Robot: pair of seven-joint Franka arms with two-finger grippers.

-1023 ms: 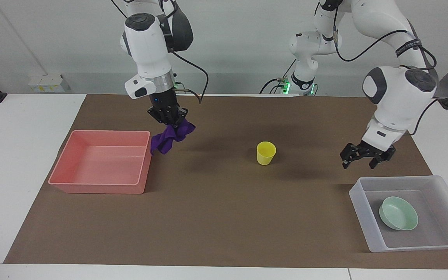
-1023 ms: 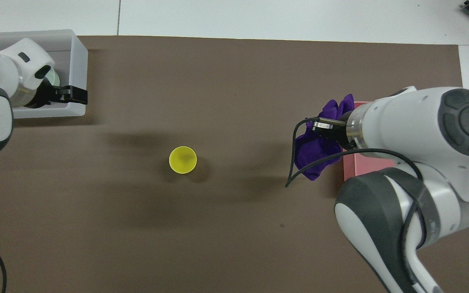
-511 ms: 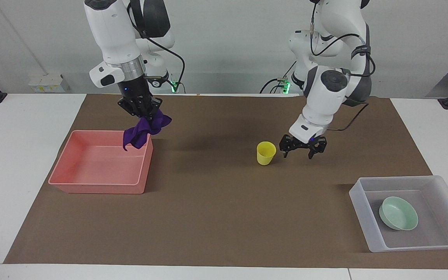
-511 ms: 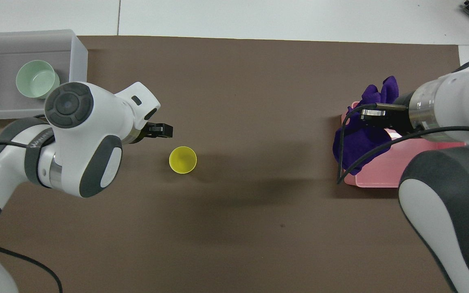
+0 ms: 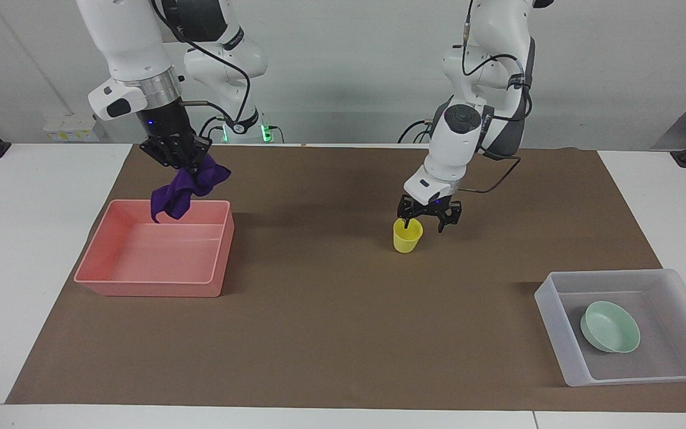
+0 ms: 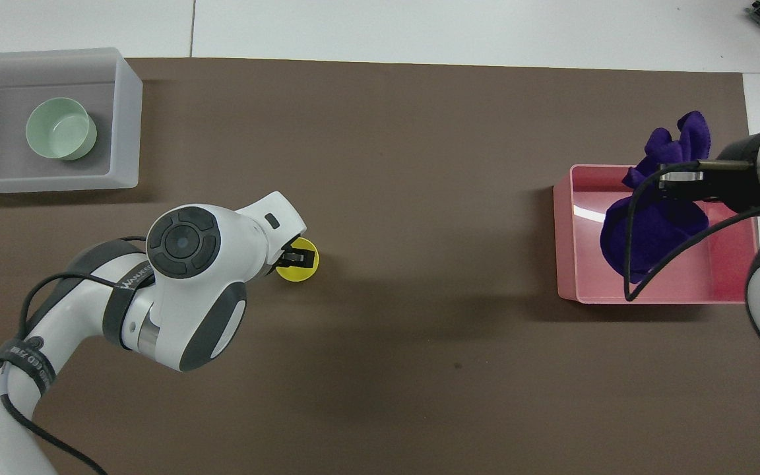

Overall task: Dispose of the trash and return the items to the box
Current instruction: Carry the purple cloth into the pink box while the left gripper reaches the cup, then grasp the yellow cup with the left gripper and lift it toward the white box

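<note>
The main risk sits at the small yellow plastic cup [image 5: 407, 235], which stands upright on the brown mat near the middle of the table. The left gripper [image 5: 429, 218] is low over its rim with jaws spread; one finger seems to reach inside the mouth, the other outside toward the left arm's end. If the fingers close off-centre or push sideways first, the light cup could tip or skid away; a grip on the thin wall alone could also let it swing or slip during the carry to the shallow translucent whitish plastic tray [image 5: 548, 298], which lies well apart at the left arm's end, farther from the robots. The mint-green round bowl [image 5: 610, 326] already rests inside that tray.

The second risk is the deep-purple fabric rag [image 5: 183, 187]. The right gripper [image 5: 181, 159] is clamped on it over the pink opaque tray [image 5: 147, 285], toward the wall farthest from the robots. Released here, the rag's trailing fold might drape over that wall instead of dropping fully inside.

The left arm bends down from its base, wrist angled steeply so the fingers point at the cup. The right arm reaches down almost vertically, the rag hanging free below its fingertips.
</note>
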